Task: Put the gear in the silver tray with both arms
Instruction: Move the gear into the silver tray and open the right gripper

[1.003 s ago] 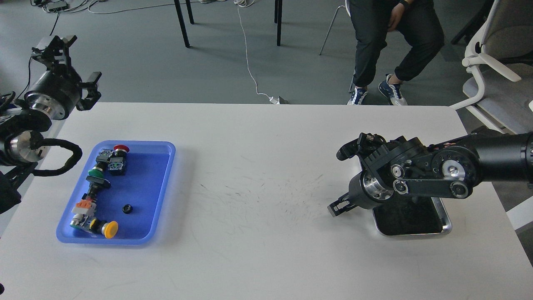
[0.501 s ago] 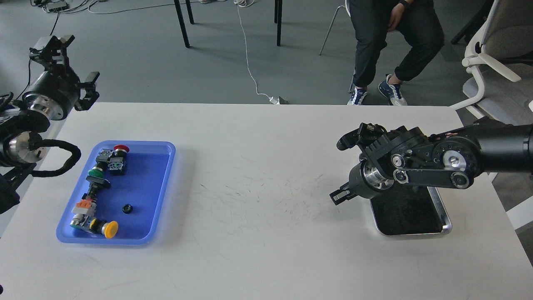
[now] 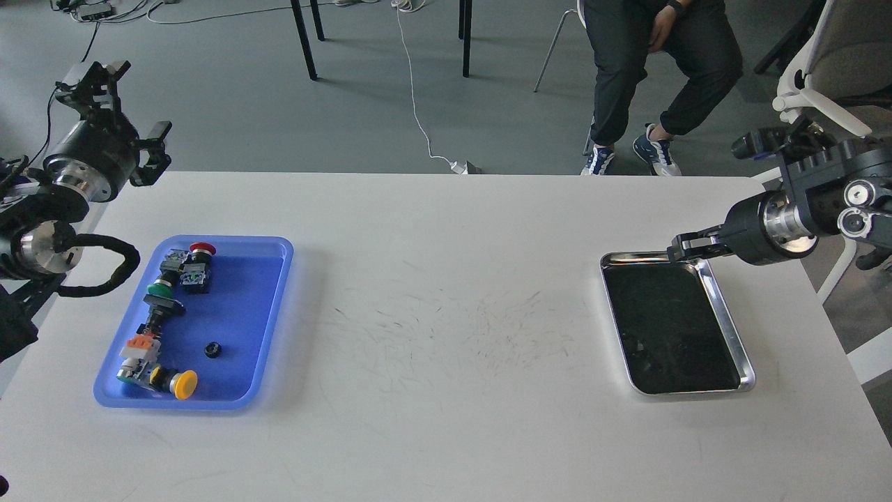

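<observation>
At lower left of the frame, our gear (image 3: 212, 350) lies in the blue tray (image 3: 273, 307). At right, the silver tray (image 3: 729, 333) sits on the counter (image 3: 446, 279). Our left end effector (image 3: 118, 104) gapes wide, holding nothing; our right end effector (image 3: 690, 245) is closed.

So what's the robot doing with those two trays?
It is meant to move the little black gear from the blue tray into the silver tray, which looks empty. Nothing is being held. The left claw is open and raised past the table's far left corner, away from the blue tray. The right claw hangs over the far rim of the silver tray; it is closed. The gear lies among push buttons.
</observation>
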Robot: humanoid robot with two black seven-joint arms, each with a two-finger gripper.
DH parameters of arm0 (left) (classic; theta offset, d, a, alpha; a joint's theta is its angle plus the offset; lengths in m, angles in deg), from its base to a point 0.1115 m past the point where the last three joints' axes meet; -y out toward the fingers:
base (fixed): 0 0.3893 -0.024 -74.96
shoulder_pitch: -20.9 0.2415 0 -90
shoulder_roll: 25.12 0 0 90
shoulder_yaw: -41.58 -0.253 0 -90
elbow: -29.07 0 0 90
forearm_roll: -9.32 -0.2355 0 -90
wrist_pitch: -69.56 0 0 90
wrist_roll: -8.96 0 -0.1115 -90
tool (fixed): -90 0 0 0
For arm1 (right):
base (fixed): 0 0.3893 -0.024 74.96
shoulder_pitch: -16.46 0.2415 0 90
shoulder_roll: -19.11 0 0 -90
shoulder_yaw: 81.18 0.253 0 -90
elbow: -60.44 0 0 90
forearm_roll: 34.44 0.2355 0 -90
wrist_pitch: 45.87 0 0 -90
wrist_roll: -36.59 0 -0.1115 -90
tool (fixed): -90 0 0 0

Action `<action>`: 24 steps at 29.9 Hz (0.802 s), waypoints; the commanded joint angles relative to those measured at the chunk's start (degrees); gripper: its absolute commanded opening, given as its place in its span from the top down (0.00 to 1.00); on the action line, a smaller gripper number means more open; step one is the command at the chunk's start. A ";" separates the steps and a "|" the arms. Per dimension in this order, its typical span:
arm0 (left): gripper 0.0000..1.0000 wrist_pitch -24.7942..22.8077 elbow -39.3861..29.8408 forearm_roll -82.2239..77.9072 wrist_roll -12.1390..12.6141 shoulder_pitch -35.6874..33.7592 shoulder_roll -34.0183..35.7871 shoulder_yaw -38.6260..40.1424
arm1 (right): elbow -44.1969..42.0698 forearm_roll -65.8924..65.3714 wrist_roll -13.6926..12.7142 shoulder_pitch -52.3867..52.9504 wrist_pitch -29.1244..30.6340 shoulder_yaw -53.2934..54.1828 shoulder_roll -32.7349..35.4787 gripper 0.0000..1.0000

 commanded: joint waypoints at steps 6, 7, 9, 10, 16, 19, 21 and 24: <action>0.02 0.00 -0.05 0.00 0.01 0.00 -0.76 0.19 | -11.16 -0.60 0.01 -14.32 -5.63 6.34 -3.58 0.98; 0.02 0.00 -0.05 0.00 0.01 0.00 -0.76 0.19 | -11.69 -0.51 0.01 -14.94 -5.63 6.61 -4.37 0.98; 0.02 0.00 -0.05 0.00 0.01 0.00 -0.76 0.19 | -11.79 -0.51 0.01 -15.99 -5.72 7.05 -4.99 0.98; 0.02 0.00 -0.05 0.00 0.01 0.00 -0.85 0.19 | -11.79 -0.51 0.01 -16.35 -5.90 7.05 -5.08 0.98; 0.02 0.09 -0.05 0.00 -0.08 0.00 -1.02 0.19 | -11.08 -0.25 -0.16 -18.02 -5.99 7.14 -6.93 0.96; 0.02 0.09 -0.05 0.00 -0.08 0.00 -0.94 0.19 | -11.00 -0.25 -0.17 -18.63 -6.07 7.14 -7.19 0.95; 0.02 0.00 -0.05 0.00 -0.08 0.00 -0.93 0.19 | -11.00 -0.25 -0.17 -18.63 -6.16 7.14 -7.19 0.92; 0.02 0.09 -0.05 0.00 -0.08 0.00 -0.93 0.19 | -11.08 -0.25 -0.17 -18.72 -6.51 7.23 -7.28 0.73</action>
